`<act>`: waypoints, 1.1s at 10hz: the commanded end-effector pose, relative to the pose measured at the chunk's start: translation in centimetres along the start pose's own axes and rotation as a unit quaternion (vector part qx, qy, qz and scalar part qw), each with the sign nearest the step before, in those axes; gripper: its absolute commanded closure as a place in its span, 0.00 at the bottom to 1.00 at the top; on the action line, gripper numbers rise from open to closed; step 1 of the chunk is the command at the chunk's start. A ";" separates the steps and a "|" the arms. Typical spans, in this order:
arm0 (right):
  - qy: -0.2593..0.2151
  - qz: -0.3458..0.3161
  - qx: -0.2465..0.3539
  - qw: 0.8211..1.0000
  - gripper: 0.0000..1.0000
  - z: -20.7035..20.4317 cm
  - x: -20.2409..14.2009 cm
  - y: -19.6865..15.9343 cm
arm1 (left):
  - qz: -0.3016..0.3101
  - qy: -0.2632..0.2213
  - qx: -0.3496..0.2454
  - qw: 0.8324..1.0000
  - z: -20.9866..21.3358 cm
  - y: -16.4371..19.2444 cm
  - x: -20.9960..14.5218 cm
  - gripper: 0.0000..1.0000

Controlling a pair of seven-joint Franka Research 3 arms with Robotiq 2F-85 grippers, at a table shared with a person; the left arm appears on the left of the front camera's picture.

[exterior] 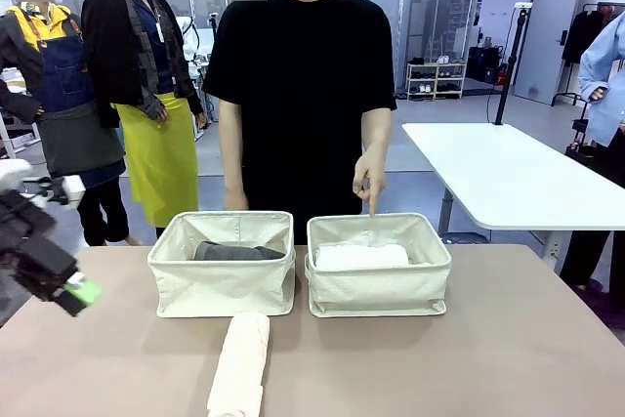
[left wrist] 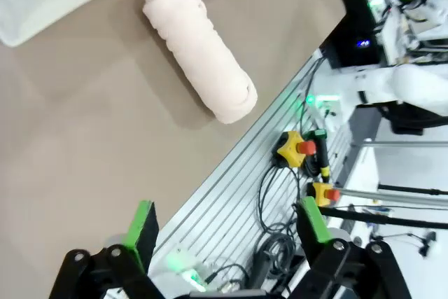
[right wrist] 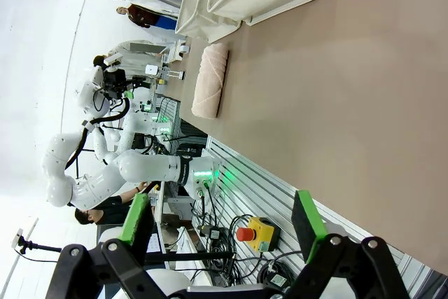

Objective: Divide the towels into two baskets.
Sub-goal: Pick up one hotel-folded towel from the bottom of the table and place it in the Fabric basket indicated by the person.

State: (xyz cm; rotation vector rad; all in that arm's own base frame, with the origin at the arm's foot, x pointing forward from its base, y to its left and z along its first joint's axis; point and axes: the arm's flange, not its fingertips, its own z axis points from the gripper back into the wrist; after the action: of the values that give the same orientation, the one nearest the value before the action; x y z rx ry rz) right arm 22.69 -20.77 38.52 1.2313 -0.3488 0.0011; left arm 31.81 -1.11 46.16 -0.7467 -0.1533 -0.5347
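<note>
Two cream canvas baskets stand side by side mid-table. The left basket (exterior: 223,290) holds a dark grey towel (exterior: 237,252). In the right basket (exterior: 379,292) lies a white towel (exterior: 361,257). A cream-peach towel (exterior: 241,363) rests on the table in front of the left basket, also seen as a towel (left wrist: 201,50) and a towel (right wrist: 211,80). My left gripper (exterior: 78,292) hovers open at the table's left edge, empty (left wrist: 227,225). My right gripper (right wrist: 220,218) is open and empty above the table's near edge, far from the towel.
A person stands behind the baskets, with one hand (exterior: 369,178) pointing a finger down at the right basket's far rim. A white table (exterior: 508,178) stands at the back right. Emergency-stop boxes (left wrist: 294,148) and cables hang below the table's near edge.
</note>
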 end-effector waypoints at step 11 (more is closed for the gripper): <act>-0.004 0.007 0.005 1.000 0.00 0.1 -0.1 0.3 | 0.148 0.025 0.205 0.967 -21.7 -4.7 4.2 0.00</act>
State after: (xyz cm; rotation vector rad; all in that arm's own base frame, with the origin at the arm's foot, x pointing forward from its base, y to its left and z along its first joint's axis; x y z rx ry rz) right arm 22.69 -20.77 38.53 1.2312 -0.3487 0.0012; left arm 35.28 -21.75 36.22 -0.3778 -0.0917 -0.2584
